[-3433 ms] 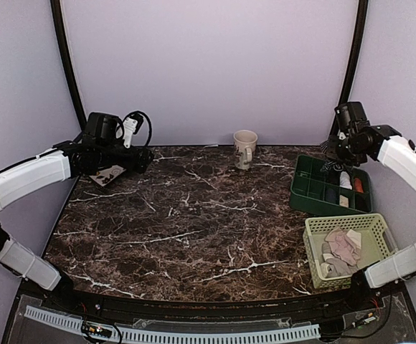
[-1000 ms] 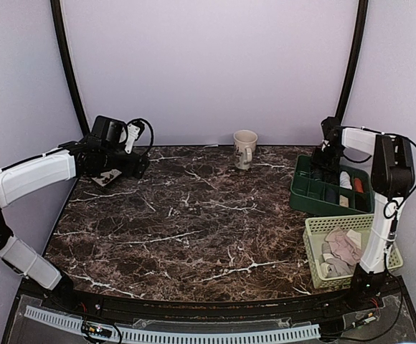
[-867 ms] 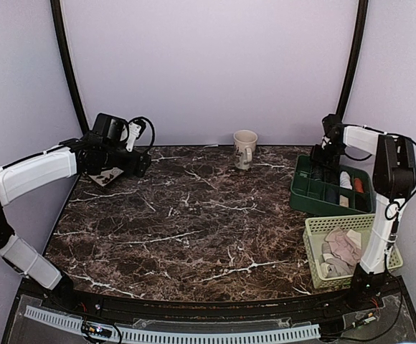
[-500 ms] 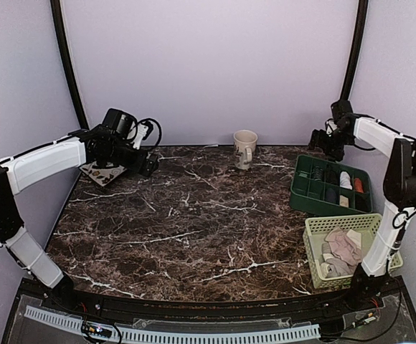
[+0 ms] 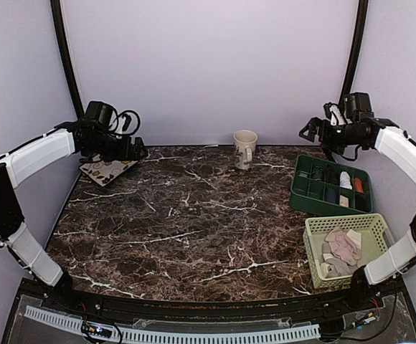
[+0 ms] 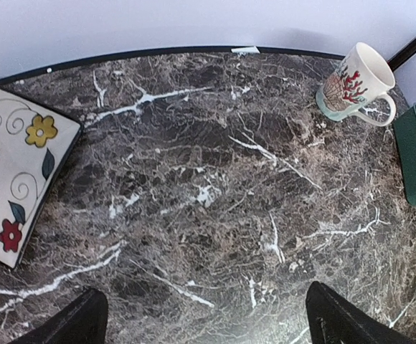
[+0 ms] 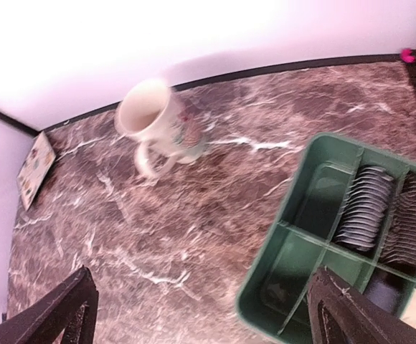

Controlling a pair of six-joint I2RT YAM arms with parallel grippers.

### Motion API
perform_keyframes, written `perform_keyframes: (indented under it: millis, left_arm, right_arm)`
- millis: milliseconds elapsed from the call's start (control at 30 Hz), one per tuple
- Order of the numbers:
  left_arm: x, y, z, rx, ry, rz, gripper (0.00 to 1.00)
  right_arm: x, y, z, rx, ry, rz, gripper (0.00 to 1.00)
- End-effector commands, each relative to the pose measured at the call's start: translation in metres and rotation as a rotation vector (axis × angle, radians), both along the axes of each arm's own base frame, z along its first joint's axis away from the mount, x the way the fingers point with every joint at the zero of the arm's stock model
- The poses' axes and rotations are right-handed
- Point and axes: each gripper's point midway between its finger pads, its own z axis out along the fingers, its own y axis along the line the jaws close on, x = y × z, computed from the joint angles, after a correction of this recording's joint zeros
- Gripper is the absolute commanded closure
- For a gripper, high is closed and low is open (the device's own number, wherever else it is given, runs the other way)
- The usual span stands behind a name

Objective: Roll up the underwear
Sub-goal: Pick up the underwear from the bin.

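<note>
The pink underwear point(image 5: 341, 247), dusty pink with a cream panel, lies loose and crumpled in the pale basket point(image 5: 341, 220) at 4 o'clock on the table point(image 5: 194, 215), near the front right edge. Directly behind the basket, at 3 o'clock, stands the green tray point(image 5: 299, 188). Two of its compartments hold dark striped rolls point(image 7: 366, 208) of cloth set side by side. Other compartments hold smaller items, too small to identify. A mug point(image 5: 245, 147) with a red motif stands upright at 12 o'clock, against the back edge. A floral plate point(image 5: 106, 170) lies flat at 10 o'clock in the far left corner. The right gripper point(image 5: 310, 131) hangs in the air at 2 o'clock, above the far corner of the tray; its fingers are spread wide and carry nothing. The left gripper point(image 5: 133, 150) hangs at 10 o'clock, just beside and above the plate; its fingers are likewise spread wide and carry nothing. Neither gripper touches cloth, tray, basket or plate.
</note>
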Motion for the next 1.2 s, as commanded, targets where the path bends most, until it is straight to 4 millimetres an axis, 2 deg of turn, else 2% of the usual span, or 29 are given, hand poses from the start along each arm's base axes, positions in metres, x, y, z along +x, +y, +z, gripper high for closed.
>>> perform_keyframes:
  millis: [0,67,133,367,467,633,700,767,900,1033,1167]
  left_arm:
    - [-0.030,-0.001,-0.005,-0.068,0.068,0.019,0.01]
    - [-0.041,0.002,-0.016,-0.070,0.098,0.028,0.01]
    - [-0.054,0.004,-0.027,-0.081,0.125,0.032,0.01]
    - [-0.093,0.015,-0.058,-0.099,0.209,0.078,0.01]
    - [-0.104,0.021,-0.069,-0.092,0.234,0.101,0.01]
    - [-0.114,0.027,-0.079,-0.074,0.257,0.120,0.01]
    - [-0.116,0.029,-0.082,-0.065,0.270,0.133,0.01]
    - [-0.116,0.029,-0.082,-0.063,0.276,0.135,0.01]
    - [-0.114,0.032,-0.078,-0.054,0.268,0.147,0.01]
    - [-0.111,0.036,-0.073,-0.044,0.243,0.171,0.01]
    - [-0.105,0.036,-0.069,-0.045,0.230,0.181,0.01]
  right_arm:
    - [-0.033,0.027,0.006,0.049,-0.069,0.103,0.00]
    - [-0.048,0.034,0.001,0.064,-0.077,0.124,0.00]
    - [-0.063,0.036,-0.015,0.083,-0.053,0.128,0.00]
    - [-0.104,0.040,-0.054,0.111,0.020,0.136,0.00]
    - [-0.117,0.038,-0.068,0.110,0.047,0.131,0.00]
    - [-0.130,0.034,-0.080,0.102,0.084,0.119,0.00]
    - [-0.135,0.025,-0.085,0.073,0.125,0.071,0.02]
    - [-0.144,0.011,-0.090,0.041,0.198,-0.016,0.08]
    - [-0.184,-0.020,-0.111,-0.022,0.405,-0.201,0.20]
    - [-0.214,-0.049,-0.125,-0.051,0.459,-0.389,0.28]
    - [-0.229,-0.067,-0.147,-0.037,0.487,-0.544,0.32]
